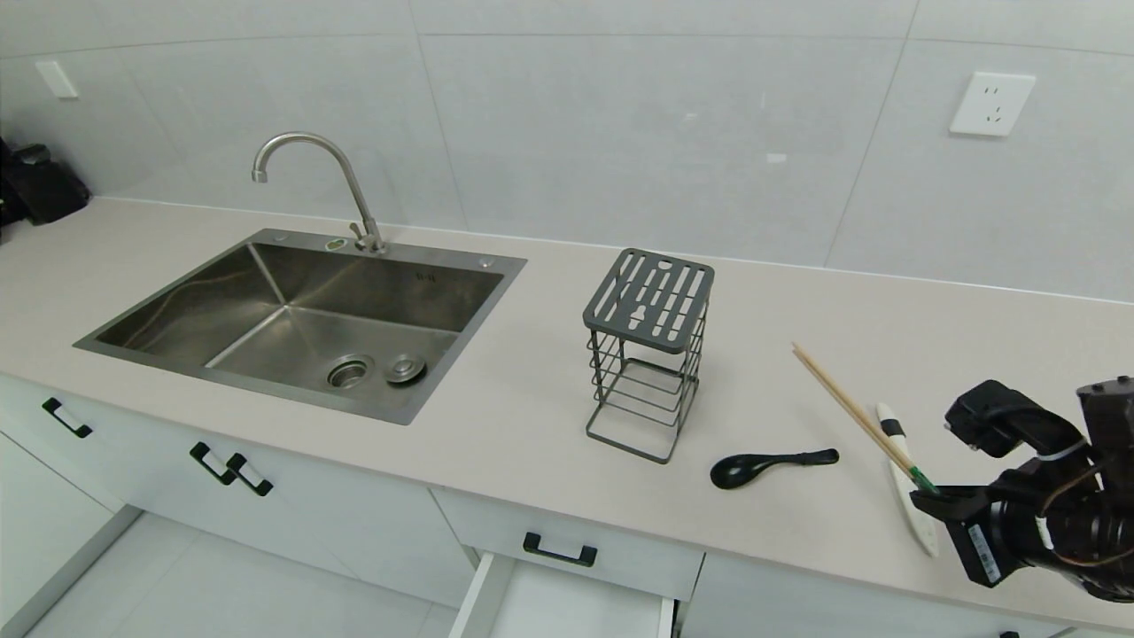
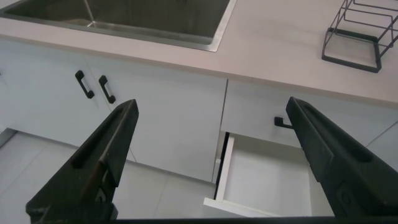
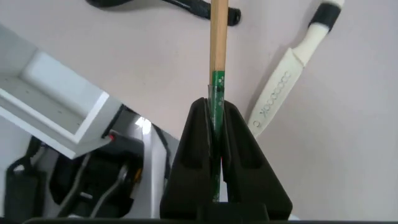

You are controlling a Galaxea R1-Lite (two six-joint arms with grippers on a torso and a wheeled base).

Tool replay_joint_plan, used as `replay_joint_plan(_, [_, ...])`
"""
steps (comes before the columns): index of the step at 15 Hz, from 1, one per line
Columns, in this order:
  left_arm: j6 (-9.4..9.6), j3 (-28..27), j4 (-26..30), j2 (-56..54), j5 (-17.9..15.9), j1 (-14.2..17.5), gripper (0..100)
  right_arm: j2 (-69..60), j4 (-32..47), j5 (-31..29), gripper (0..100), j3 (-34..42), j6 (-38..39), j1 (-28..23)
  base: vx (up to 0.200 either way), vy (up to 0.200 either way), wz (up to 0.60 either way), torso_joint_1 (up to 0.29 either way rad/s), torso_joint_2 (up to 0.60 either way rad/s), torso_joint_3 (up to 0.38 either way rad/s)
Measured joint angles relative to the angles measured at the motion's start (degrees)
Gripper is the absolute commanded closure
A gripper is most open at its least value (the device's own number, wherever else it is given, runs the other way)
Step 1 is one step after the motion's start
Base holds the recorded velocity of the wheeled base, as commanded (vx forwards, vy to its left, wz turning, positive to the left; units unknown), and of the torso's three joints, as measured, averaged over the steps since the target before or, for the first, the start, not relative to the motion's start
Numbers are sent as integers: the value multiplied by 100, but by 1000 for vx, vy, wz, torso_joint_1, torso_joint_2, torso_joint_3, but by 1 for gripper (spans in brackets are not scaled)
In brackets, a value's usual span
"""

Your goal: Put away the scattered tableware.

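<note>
Wood-coloured chopsticks point(image 1: 855, 412) with green-painted ends are clamped at those green ends in the right gripper point(image 1: 926, 496), whose fingers are pressed flat against them on both sides. The pair appears to lie close together as one bundle. The gripper sits at the front edge of the bench point(image 1: 496, 425), near its right end. From there the long axis of the chopsticks runs back and to the left, with the thin tips pointing roughly toward the wall behind the rack point(image 1: 649, 354). Whether the tips rest on the bench or hang just above it cannot be told.

The rack is a grey wire frame with a slotted top plate, standing upright mid-bench, left of the gripper and well apart from it. In my judgement the coming move turns on this: the chopsticks lie near level, while the slots face upward.

The chopsticks cross over a white knife point(image 1: 891, 430) with a black band. A black spoon point(image 1: 771, 463) lies between the knife and the rack.

The left gripper point(image 2: 211, 109) hangs with fingers spread wide and empty, before the cabinets and above an open drawer point(image 2: 267, 180). The right arm is plainly nearer.
</note>
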Motion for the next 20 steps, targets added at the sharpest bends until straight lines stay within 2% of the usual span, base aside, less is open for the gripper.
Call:
replay_joint_plan(3, [1,0,0,0,0,0,0,-345,-5,2,100,201,-347,-16,0,0,0,0,0,0])
replay_joint_plan(5, [1,0,0,0,0,0,0,-491,-104,11,100,105,-985,-16,0,0,0,0,0,0])
replay_joint_plan(7, [1,0,0,0,0,0,0,-581,-256,51,100,-52,-1278,1,0,0,0,0,0,0])
replay_joint_plan(12, [1,0,0,0,0,-2,0,-555,-257,466,100,-653,-1382,130,0,0,0,0,0,0])
replay_joint_plan(16, [0,0,0,0,0,0,0,-288,-286,553,100,-1102,-1376,660,0,0,0,0,0,0])
replay_joint_plan(20, [1,0,2,2,0,-2,0,94,-475,562,100,-1469,-1368,1417,0,0,0,0,0,0])
